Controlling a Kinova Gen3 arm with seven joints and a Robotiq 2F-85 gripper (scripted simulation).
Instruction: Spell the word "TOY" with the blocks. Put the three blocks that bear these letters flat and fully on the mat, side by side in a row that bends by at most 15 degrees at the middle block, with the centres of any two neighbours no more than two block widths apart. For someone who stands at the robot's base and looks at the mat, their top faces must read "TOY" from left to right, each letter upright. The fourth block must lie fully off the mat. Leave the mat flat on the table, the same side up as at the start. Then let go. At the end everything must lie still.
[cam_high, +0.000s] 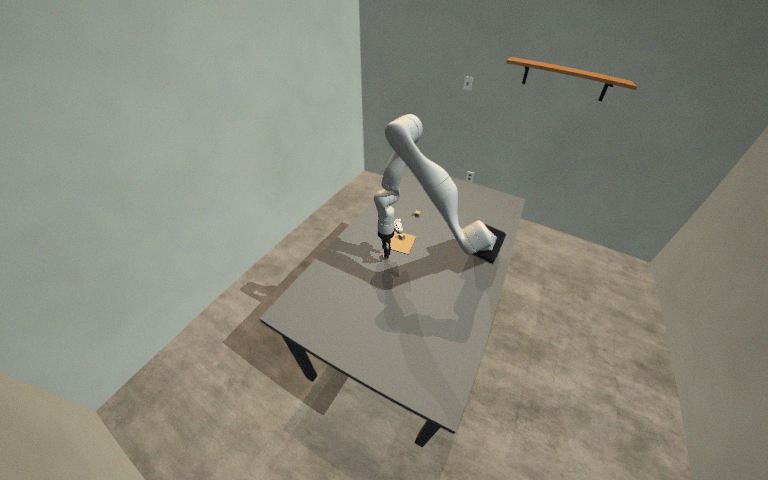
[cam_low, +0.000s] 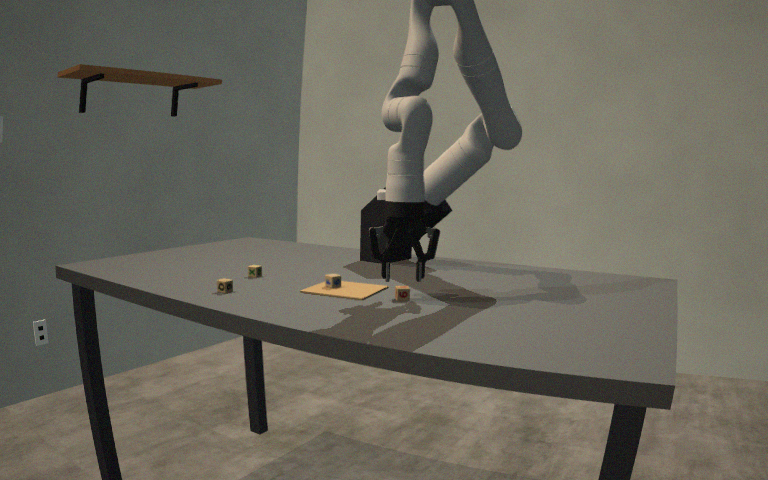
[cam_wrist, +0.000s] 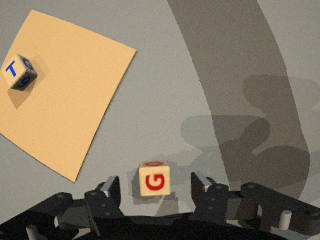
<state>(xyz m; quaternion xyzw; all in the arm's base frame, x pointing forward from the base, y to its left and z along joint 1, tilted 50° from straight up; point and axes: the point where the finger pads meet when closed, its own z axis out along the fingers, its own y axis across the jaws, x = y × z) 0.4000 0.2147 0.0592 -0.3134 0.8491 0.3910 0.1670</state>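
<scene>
My gripper (cam_high: 386, 256) (cam_low: 403, 278) (cam_wrist: 155, 186) is open and empty, a little above a block with a red G (cam_low: 402, 293) (cam_wrist: 155, 181). This block lies on the table just off the mat (cam_low: 362, 292) (cam_wrist: 95, 115). In the wrist view its G is turned sideways, between the fingertips in the picture. A block with a blue T (cam_high: 401, 236) (cam_low: 333, 281) (cam_wrist: 12, 70) on top lies on the mat. A block with black letters (cam_low: 224, 285) and a block with green letters (cam_low: 254, 271) lie off the mat. Their top letters are unreadable.
The mat (cam_high: 403, 246) lies flat on the grey table (cam_high: 362, 316) (cam_low: 509, 339). The black robot base (cam_high: 496, 249) stands at the table's edge. The arm's shadow falls across the table. A wooden shelf (cam_high: 572, 72) (cam_low: 141, 76) hangs on the wall, well away from the blocks.
</scene>
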